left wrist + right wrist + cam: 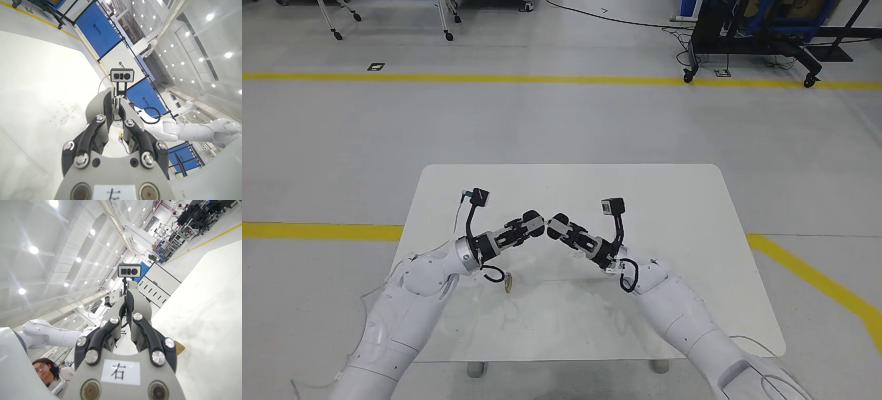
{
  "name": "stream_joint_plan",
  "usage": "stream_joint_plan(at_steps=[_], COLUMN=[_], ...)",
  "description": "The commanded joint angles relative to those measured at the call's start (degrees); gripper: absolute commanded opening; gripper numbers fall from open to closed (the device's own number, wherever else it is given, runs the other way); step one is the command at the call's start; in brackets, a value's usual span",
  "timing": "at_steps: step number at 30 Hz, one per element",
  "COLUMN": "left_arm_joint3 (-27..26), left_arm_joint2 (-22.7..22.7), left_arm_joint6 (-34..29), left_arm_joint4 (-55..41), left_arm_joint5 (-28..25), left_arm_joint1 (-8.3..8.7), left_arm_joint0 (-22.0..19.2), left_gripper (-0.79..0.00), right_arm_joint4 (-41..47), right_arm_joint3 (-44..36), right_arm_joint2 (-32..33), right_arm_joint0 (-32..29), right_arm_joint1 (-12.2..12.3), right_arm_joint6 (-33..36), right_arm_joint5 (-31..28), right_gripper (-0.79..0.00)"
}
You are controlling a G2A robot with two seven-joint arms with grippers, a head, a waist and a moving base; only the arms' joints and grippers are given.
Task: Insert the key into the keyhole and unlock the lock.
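Note:
Above the middle of the white table (pixel 662 200) my two grippers meet tip to tip. The left gripper (pixel 534 222) (pixel 115 94) is shut on a small silver metal lock (pixel 114 103), which sits between its dark finger pads. Facing it, my right gripper (pixel 555 222) (pixel 127 289) has its fingers pressed almost together on a thin piece that I take for the key; the fingers hide most of it. A silver block (pixel 115 297), the lock, sits just past the right fingertips. The keyhole is hidden.
A small yellowish object (pixel 508 283) lies on the table to the right of the left forearm. A tan piece (pixel 179 347) shows beside the right gripper's base. Bare tabletop lies on all sides of the grippers. Carts and racks stand far off on the floor.

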Motion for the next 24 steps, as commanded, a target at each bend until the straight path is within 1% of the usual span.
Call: stream_joint_plan(at_steps=[1,7,8,9,14,24], left_arm_joint3=[0.07,0.58,0.64,0.67,0.39,0.29], left_arm_joint2=[0.11,0.44,0.4,0.33,-1.03,-1.07], left_arm_joint6=[0.12,0.23,0.23,0.21,0.83,0.78], left_arm_joint4=[0.08,-0.53,-0.48,-0.45,-0.97,-0.86], left_arm_joint5=[0.21,0.32,0.27,0.2,-0.72,-0.51], left_arm_joint1=[-0.01,-0.08,-0.07,-0.04,0.26,0.29], left_arm_joint0=[-0.1,-0.42,-0.48,-0.5,0.02,0.15], left_gripper=[-0.785,-0.785,-0.785,-0.785,-0.785,-0.785], right_arm_joint4=[0.08,0.73,0.85,1.3,1.54,1.54], right_arm_joint3=[0.04,0.16,0.22,0.24,0.22,0.22], right_arm_joint2=[0.11,0.31,0.42,0.54,0.55,0.55], right_arm_joint0=[0.03,0.07,0.03,-0.05,-0.09,-0.09], right_arm_joint1=[-0.09,-0.41,-0.44,-0.48,-0.5,-0.5], right_arm_joint6=[0.41,1.89,2.01,2.1,2.21,2.21], right_arm_joint5=[0.0,0.0,0.0,0.0,0.0,0.0], right_gripper=[-0.785,-0.785,-0.055,0.0,0.0,0.0])
